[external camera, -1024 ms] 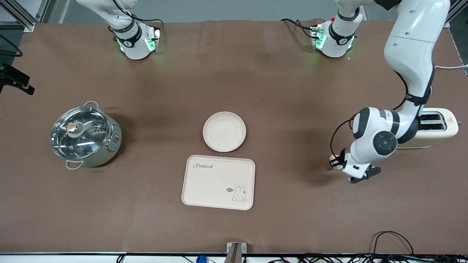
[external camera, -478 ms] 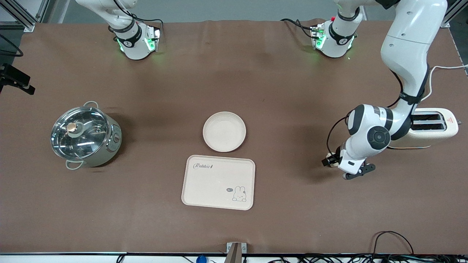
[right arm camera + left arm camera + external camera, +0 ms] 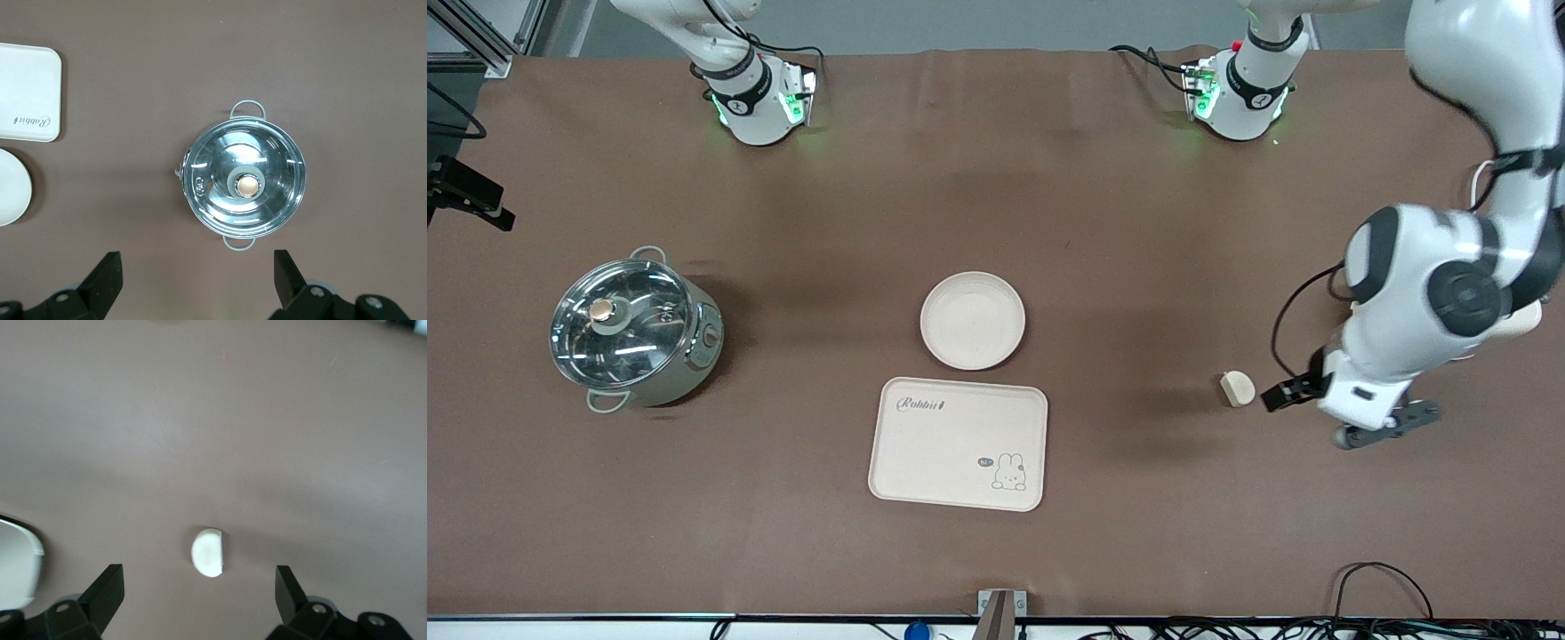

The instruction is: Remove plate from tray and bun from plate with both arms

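Plainly, plate holds nothing.

On my feed I see a brown desk carrying a steel pot toward the right arm's end, upright, its glass lid on with a round brass-colored knob at the center and a loop handle on each of two facing sides. Near the middle lies a cream tray, flat, with "Rabbit" lettering in one corner and a small rabbit drawing in the corner diagonal to it. A toaster sits at the left arm's end, mostly hidden. Cables trail along the desk's nearest edge.
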